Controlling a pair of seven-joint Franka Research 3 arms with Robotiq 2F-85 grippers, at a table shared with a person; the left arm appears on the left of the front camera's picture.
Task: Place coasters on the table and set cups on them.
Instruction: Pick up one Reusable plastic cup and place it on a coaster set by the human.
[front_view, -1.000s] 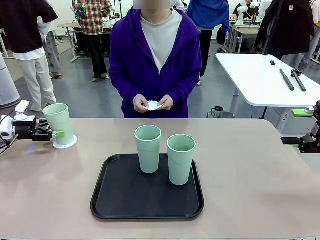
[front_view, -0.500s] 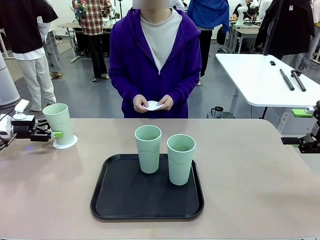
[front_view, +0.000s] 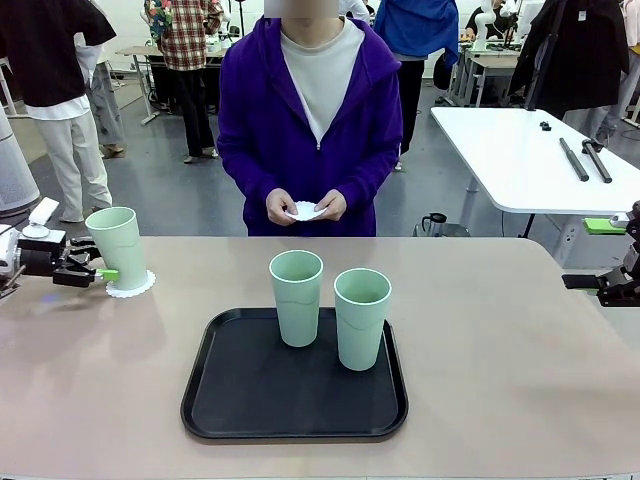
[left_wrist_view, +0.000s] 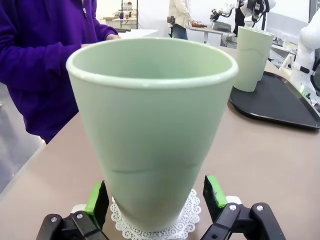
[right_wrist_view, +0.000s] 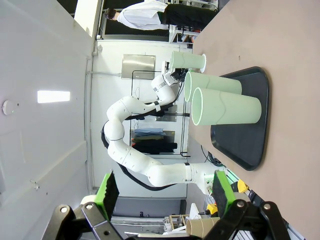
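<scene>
Jaws apart on both my arms, nothing gripped.
Left jaws straddle the foot of one cup (left_wrist_view: 152, 130), upright on a coaster (left_wrist_view: 187, 220) near the surface's (front_view: 520, 380) far left edge. A second cup (front_view: 296, 297) and a third cup (front_view: 361, 318) stand side by side on the black tray (front_view: 215, 400). The person's hands (front_view: 283, 208) hold another coaster (front_view: 306, 212). Right jaws hang at the right edge.

front view across table (front_view: 500, 350); wrists toward shared tray (front_view: 250, 390)
</scene>
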